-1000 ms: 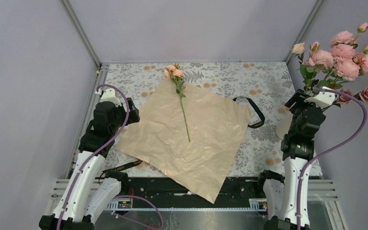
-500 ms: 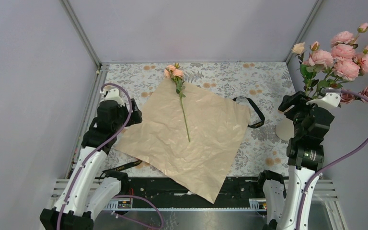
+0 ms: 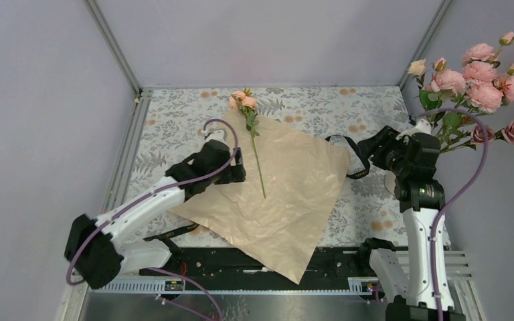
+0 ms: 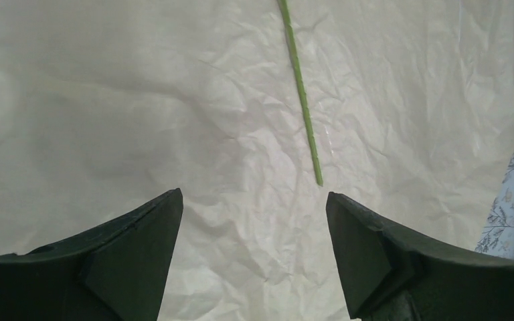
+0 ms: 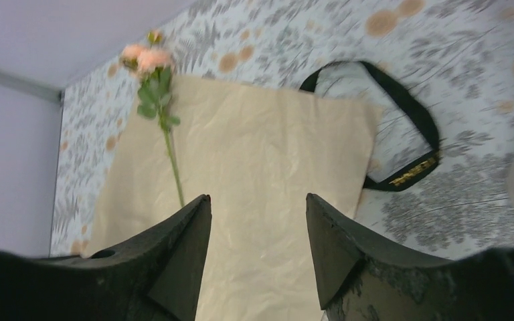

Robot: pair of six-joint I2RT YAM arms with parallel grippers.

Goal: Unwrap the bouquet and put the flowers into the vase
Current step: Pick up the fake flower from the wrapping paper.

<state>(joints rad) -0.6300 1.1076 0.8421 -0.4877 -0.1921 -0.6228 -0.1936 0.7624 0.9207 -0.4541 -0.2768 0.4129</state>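
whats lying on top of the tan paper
One long-stemmed rose lies on the paper, its bloom past the far corner. The open left claw hangs over the paper, empty. Whatever is under the sheet is covered.

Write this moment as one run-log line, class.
left gripper: open, above paper near rose stem end | right gripper: open, empty | paper: spread flat | rose: lying on paper
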